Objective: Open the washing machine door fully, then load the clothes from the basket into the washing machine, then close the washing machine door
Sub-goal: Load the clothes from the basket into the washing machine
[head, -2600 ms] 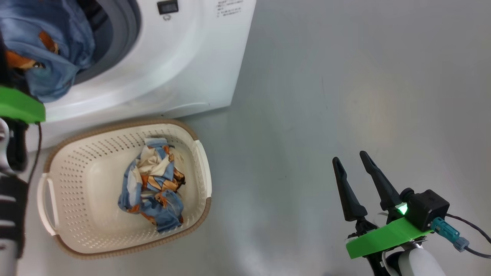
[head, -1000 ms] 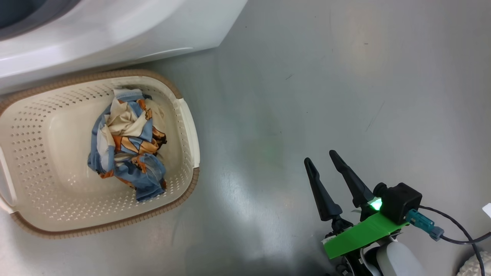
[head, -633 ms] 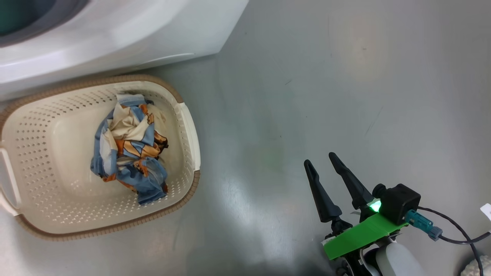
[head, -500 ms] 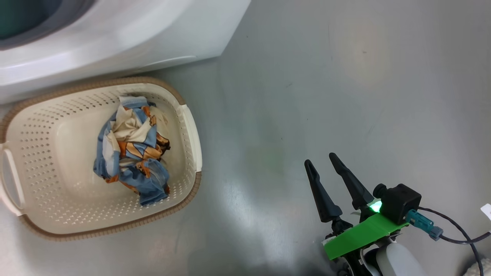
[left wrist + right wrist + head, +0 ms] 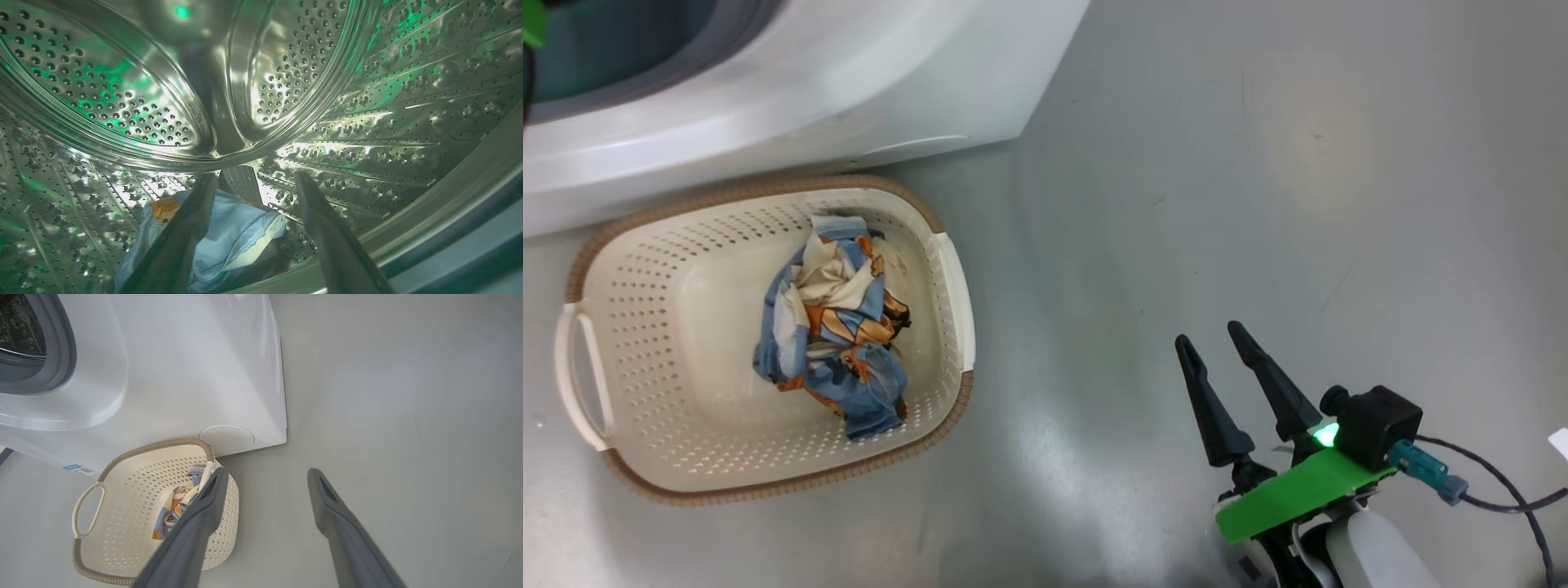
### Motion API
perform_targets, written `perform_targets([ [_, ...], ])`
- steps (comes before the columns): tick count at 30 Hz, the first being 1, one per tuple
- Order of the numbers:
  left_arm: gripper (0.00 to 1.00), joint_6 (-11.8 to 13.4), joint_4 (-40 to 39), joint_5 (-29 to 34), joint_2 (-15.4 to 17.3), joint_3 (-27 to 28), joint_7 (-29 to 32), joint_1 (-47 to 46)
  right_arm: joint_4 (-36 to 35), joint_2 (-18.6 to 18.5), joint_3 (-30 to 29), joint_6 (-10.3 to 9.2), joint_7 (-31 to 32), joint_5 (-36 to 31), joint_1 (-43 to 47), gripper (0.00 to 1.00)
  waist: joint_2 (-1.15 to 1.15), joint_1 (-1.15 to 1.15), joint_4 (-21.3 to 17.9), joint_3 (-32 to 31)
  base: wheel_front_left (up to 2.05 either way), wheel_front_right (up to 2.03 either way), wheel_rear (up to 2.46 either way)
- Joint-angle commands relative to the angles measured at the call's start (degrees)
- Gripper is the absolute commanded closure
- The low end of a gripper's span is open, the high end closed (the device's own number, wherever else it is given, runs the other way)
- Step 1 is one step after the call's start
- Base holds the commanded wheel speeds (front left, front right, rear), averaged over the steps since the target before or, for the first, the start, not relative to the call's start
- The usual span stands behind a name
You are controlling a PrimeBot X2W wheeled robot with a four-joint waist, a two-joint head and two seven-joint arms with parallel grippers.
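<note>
Blue garment point(image 5: 233, 232) lies crumpled on the bottom of the steel drum point(image 5: 367, 122), just below and between the fingers of the left gripper point(image 5: 256, 177). Left gripper jaws are spread wide with nothing clamped. One finger overlaps the cloth in the wrist view; contact is possible but cannot be resolved. Second garment point(image 5: 837, 335), blue with orange and cream, sits in the basket point(image 5: 956, 278), which stands against the washing machine point(image 5: 849, 90), well to the left of the right gripper point(image 5: 1209, 332). Right gripper jaws are apart and empty, hovering over grey floor point(image 5: 1258, 163).
</note>
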Motion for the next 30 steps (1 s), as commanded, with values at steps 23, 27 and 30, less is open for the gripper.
perform_targets([
  [23, 0.0, -0.09, -11.43, -0.25, -1.04, 3.29, -0.29, 13.56, 2.55, -0.08, -0.2, 0.52, -0.69, -0.3, -0.75, 0.0, 0.0, 0.0, 4.56, -9.25, 0.0, 0.0, 0.0],
  [27, 0.0, -0.09, -14.31, 0.21, -1.62, 5.18, -0.29, 16.7, 2.93, -0.08, -0.67, 0.52, -0.69, -0.48, -0.34, 0.0, 0.0, 0.0, 5.15, -11.26, 0.0, 0.0, 0.0],
  [30, 0.0, -0.09, -16.43, 0.84, -1.99, 6.72, -0.29, 19.47, 3.19, -0.08, -0.65, 0.52, -0.69, -0.64, -0.07, 0.0, 0.0, 0.0, 5.38, -12.62, 0.0, 0.0, 0.0],
])
